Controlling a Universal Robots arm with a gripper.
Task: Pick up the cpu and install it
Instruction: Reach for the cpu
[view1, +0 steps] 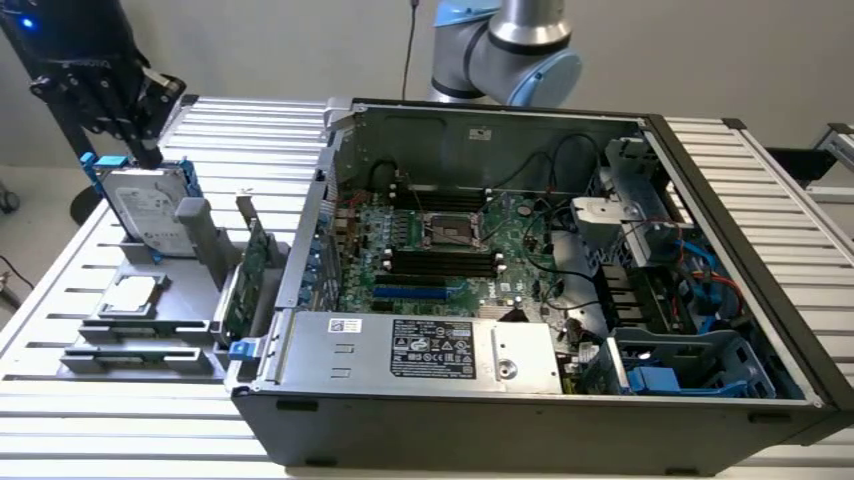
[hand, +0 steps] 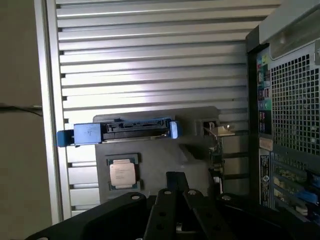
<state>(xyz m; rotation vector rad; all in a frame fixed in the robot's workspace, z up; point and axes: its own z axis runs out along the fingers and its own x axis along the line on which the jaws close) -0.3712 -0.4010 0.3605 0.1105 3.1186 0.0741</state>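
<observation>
cpu (view1: 130, 293) (hand: 122, 174) is lying flat, metal top up, in its square pocket on the grey fixture (view1: 180, 300) (hand: 165, 155). It's not picked and nothing is touching it. The fixture sits on the slatted surface (view1: 67, 260) (hand: 150, 60), on the exterior view's left of the open pc case (view1: 534, 420) (hand: 290, 90).

Just beside the cpu pocket on the same fixture is the hard drive (view1: 147, 205) (hand: 117, 131) with blue rails, standing on edge. A green expansion card (view1: 238, 290) (hand: 216, 150) stands upright between the fixture and the case wall.

I read the gripper (view1: 140, 150) (hand: 175, 179) as clenched, with the fingers brought together. In the exterior view it hangs over the top end of the hard drive, well above the cpu. I can't tell whether a fingertip touches the drive's rail.

Inside the case the green board (view1: 514, 270) lies flat, with the dark square socket frame (view1: 450, 230) near its middle. The arm's grey and blue joint (view1: 514, 45) is behind the case's far wall.
</observation>
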